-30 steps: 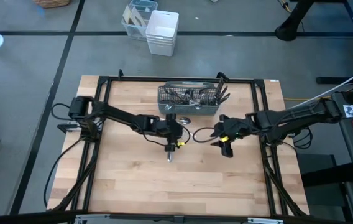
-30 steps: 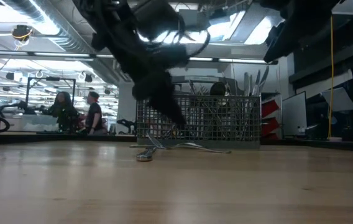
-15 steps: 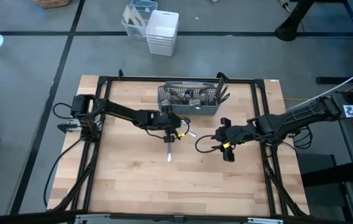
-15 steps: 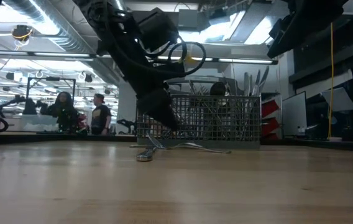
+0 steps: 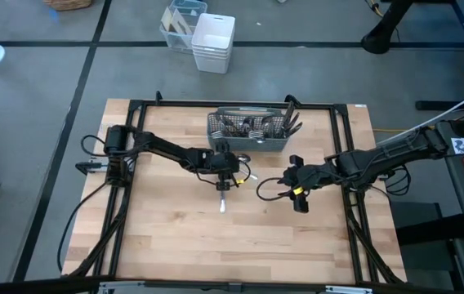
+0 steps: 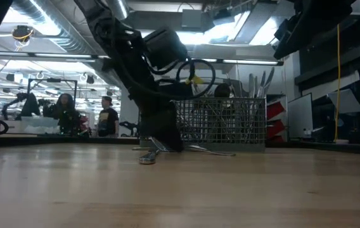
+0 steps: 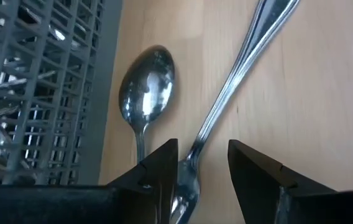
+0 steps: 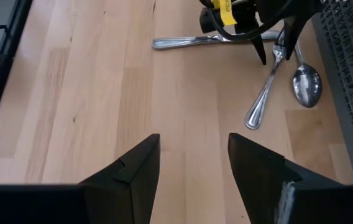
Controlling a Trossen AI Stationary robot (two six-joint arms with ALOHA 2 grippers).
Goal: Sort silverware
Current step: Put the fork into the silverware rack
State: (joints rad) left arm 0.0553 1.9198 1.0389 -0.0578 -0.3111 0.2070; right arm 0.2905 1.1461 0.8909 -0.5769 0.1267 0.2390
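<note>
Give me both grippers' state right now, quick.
Left gripper: open, fingers straddling a utensil lying on the table, not closed on it.
Right gripper: open, holding nothing, above bare table.

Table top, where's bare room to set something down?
The table's whole near half, in front of both arms, is bare wood, as is the strip left of the caddy. It's crowded by the caddy, where loose silverware lies under the left tool.
</note>
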